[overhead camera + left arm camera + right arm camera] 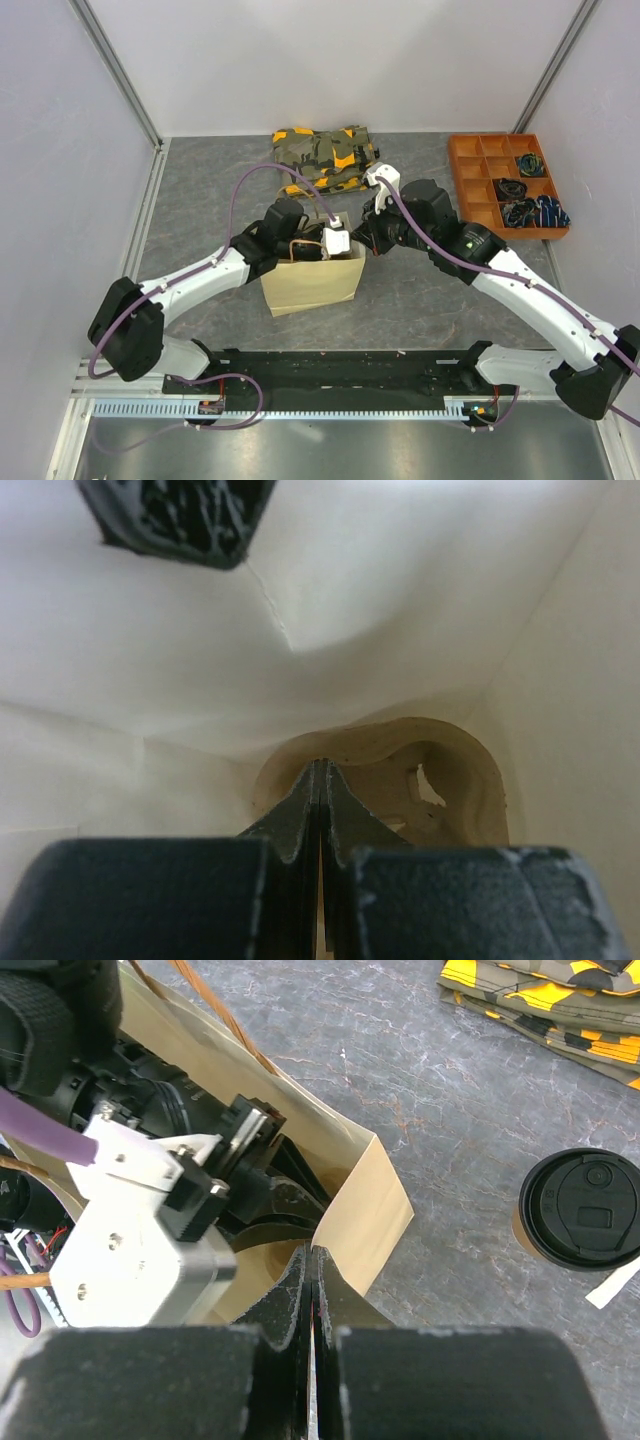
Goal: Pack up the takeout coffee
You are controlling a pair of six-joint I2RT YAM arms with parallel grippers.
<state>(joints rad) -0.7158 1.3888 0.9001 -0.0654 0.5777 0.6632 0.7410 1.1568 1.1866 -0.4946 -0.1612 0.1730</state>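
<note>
As far as the views showed, the packing was only prepared and not done. The takeout coffee stood upright on the grey table with its black lid on, outside the paper bag, and neither arm had hold of it. The bag stood open between the two arms. The right gripper had its fingers pressed together on the upper edge of the bag's side wall, so I judged that it was holding the mouth open. The left gripper was deep inside the bag, between the pale inner walls. Its fingers were also closed against each other, with almost no gap, and their tips were at the near rim of the brown pulp cup tray lying at the bottom. Whether they pinched that rim or only touched it, I could not tell. The tray therefore seemed to be in the bag already. The main part was left: to take the cup, bring it over the bag's mouth and lower it in, probably into a hole of the tray. In the right wrist view the cup was off to the right of the closed fingers, apart from them, with bare table between it and the bag's corner. It was nearer to the right gripper than to the left one. In the overhead view I could not find the cup; the right arm probably covered it.
</note>
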